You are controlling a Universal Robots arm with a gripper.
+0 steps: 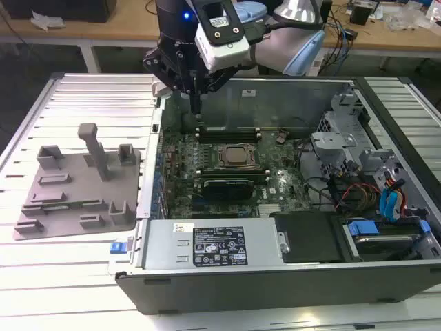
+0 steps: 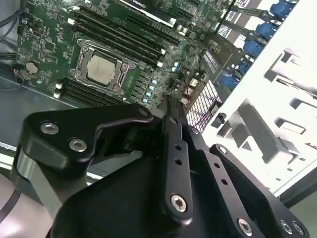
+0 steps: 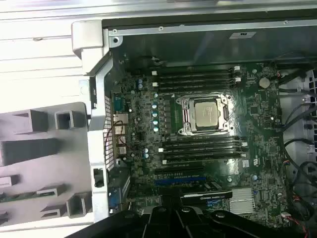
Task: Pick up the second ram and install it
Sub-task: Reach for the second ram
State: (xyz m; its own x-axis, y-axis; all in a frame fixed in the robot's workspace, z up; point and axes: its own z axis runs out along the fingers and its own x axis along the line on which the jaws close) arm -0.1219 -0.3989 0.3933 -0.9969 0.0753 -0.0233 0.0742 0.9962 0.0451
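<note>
Open computer case (image 1: 275,289) lying on a ribbed white surface (image 1: 96,96), with the motherboard (image 3: 267,129) facing up. The hand (image 1: 196,109) hangs over the far corner of the case, toward the exterior view's left. Its fingers (image 2: 171,114) are drawn narrow, the tips together and pointing down. The tips stand high above the end of the long dark memory slots (image 1: 227,132) that run along the near side of the silver processor (image 1: 238,156). A second bank of slots (image 3: 203,148) runs along the processor's far side. The second ram cannot be singled out: the slots look dark and alike, so it is unclear which are filled. A grey plastic plate (image 1: 69,214) with raised blocks lies on the surface beside the case, at the exterior view's left.
</note>
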